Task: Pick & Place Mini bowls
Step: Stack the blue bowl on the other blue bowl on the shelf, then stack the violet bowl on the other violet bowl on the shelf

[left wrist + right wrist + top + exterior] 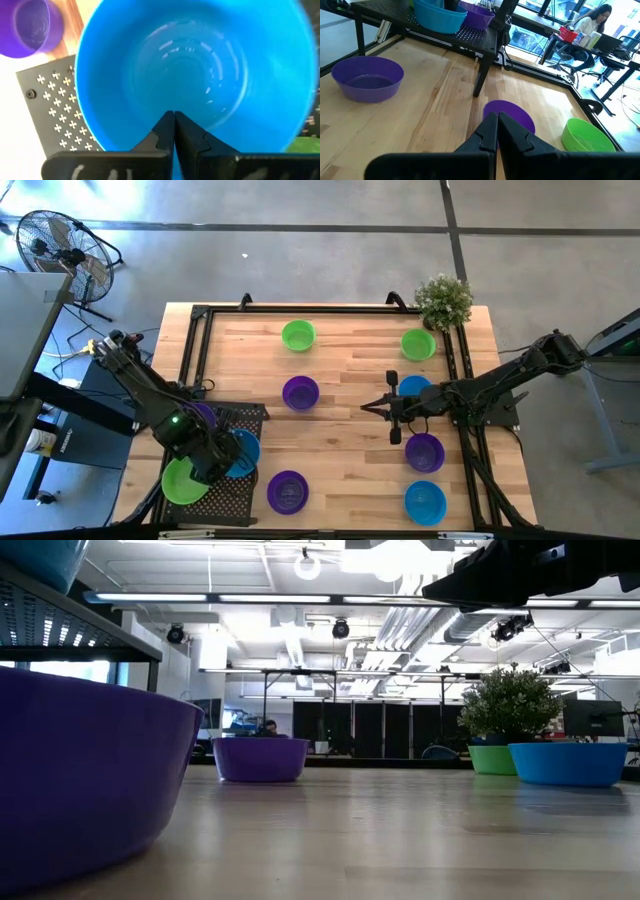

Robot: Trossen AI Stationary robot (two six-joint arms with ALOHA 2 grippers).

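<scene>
The mini bowls look light, stiff and smooth, so they may slip; the thin rim is the best place to pinch, one finger inside and one outside. Taking the perforated black rack (232, 480) as the landmark: a blue bowl (243, 452), a green bowl (180, 483) and a purple bowl (203, 416) sit on it, another purple bowl (288, 492) lies just beside it on the wooden table (340, 480), and the others are spread farther away, toward the potted plant (443, 301).

The left gripper (173, 120) hangs over the blue bowl on the rack, fingers clenched together and holding nothing. The right gripper (368, 406) is well away from the rack, over the table's middle, also clenched and empty.

The left arm hides much of the rack, so the purple bowl there shows only in part. How deep the bowls are is hard to judge from above.
</scene>
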